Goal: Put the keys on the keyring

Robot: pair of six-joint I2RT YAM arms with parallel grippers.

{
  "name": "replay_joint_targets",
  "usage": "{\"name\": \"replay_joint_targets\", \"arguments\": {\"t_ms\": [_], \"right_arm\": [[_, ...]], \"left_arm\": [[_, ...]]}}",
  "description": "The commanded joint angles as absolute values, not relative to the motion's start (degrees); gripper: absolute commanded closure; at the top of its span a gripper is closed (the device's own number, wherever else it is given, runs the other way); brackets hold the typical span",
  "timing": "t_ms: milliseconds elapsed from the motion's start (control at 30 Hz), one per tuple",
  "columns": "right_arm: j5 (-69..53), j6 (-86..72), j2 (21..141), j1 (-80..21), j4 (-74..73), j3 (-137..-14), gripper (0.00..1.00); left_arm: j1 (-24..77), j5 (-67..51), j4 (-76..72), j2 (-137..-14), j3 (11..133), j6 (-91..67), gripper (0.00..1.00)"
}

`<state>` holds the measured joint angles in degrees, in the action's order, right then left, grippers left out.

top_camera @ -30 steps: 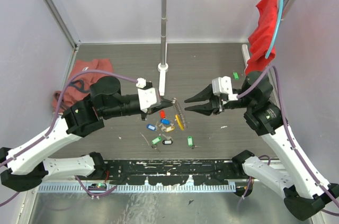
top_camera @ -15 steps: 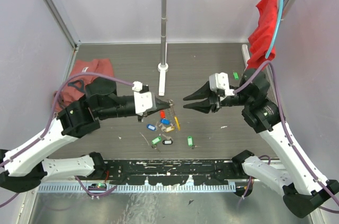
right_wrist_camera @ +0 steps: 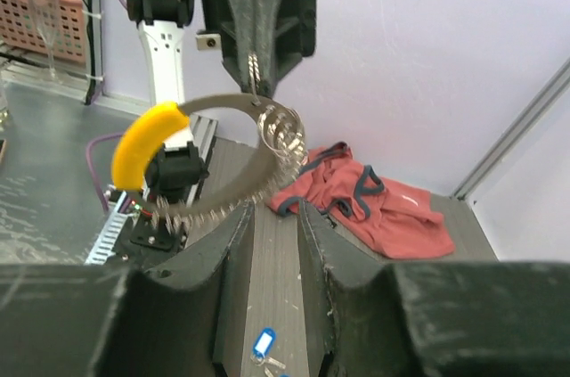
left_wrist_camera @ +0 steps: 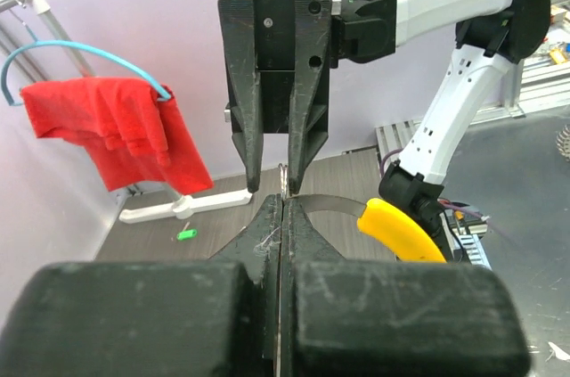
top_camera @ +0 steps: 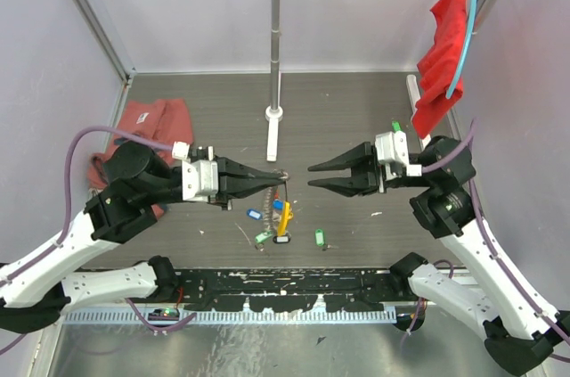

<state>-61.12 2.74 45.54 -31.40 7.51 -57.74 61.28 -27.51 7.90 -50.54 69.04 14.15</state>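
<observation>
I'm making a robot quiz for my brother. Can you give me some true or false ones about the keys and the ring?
The left gripper pinches the keyring. True.
The right gripper holds a key. False: it is open and empty.
A blue-tagged key lies on the table. True.
The keyring's coloured part is green. False: it is yellow.

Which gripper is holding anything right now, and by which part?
Left gripper is shut on the large silvery metal keyring with a yellow section, pinching its bare metal band, away from the yellow. Right gripper is open, empty.
</observation>
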Motion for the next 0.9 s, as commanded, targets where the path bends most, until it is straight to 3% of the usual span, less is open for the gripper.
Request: {"name": "replay_joint_targets", "arguments": {"t_ms": [0,867], "right_arm": [[-57.7,-2.2,42.5,-33.8,17.8,-56.1,0.68],[-48.8,-2.1,46.5,-44.5,27.9,-53.7,0.74]], "left_arm": [[61.2,-31.2,2.5,-51.2,68.7,13.2,1.00],[61.2,-31.7,3.3,-52.5,69.6,12.8,1.00]]}}
